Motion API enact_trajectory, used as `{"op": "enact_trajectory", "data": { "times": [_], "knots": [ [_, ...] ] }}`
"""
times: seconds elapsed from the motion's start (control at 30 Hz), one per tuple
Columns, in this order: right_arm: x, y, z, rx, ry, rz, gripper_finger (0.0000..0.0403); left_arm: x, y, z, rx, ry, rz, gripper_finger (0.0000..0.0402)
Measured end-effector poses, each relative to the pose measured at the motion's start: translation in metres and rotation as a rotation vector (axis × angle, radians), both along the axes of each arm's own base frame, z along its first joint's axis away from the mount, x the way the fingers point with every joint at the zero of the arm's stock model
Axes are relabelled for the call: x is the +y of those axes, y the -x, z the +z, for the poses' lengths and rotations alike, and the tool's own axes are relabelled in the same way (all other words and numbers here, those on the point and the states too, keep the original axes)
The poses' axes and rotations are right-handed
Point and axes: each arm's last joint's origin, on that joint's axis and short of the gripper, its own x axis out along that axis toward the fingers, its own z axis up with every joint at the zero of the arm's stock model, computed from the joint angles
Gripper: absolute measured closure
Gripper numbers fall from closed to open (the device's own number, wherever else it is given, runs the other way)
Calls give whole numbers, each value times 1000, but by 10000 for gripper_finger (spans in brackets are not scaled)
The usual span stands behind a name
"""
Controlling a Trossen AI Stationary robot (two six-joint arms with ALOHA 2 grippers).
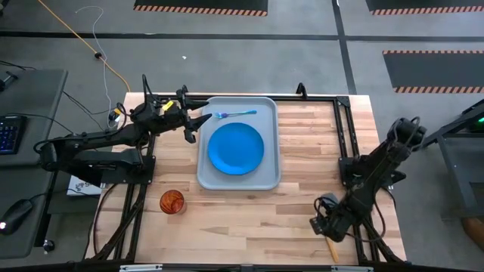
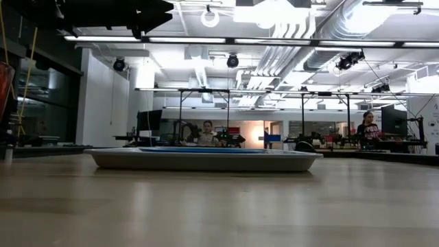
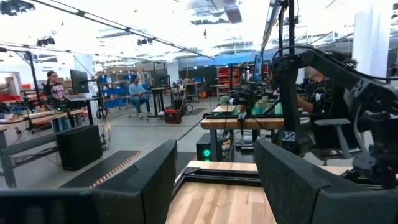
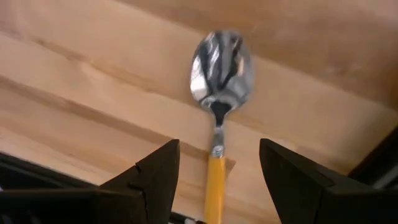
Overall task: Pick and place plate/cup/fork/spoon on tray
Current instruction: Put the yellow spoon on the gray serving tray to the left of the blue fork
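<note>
The light-grey tray (image 1: 238,181) lies on the far middle of the table. The blue plate (image 1: 236,148) lies flat in it, and the fork (image 1: 234,115) lies in its far end. The red-orange cup (image 1: 172,202) stands on the table, near and left of the tray. The spoon (image 4: 219,74) lies flat on the table at the near right, and its orange handle (image 1: 332,250) shows beside my right gripper. My right gripper (image 4: 217,162) is open above the spoon, one finger on either side of the handle. My left gripper (image 1: 193,126) is open and empty at the tray's far-left corner.
A black frame (image 1: 342,136) runs along the table's far and side edges. The tray's rim (image 2: 206,159) shows level in the low view. Bare wood lies between the tray and my right arm. People sit at desks in the room beyond.
</note>
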Motion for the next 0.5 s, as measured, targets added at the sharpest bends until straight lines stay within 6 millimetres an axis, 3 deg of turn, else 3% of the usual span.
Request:
{"op": "enact_trajectory", "data": {
  "times": [0.5],
  "knots": [
    [21,-10,-34,33,-32,25,190,0,0,2,-11,-39,7,197]
  ]
}}
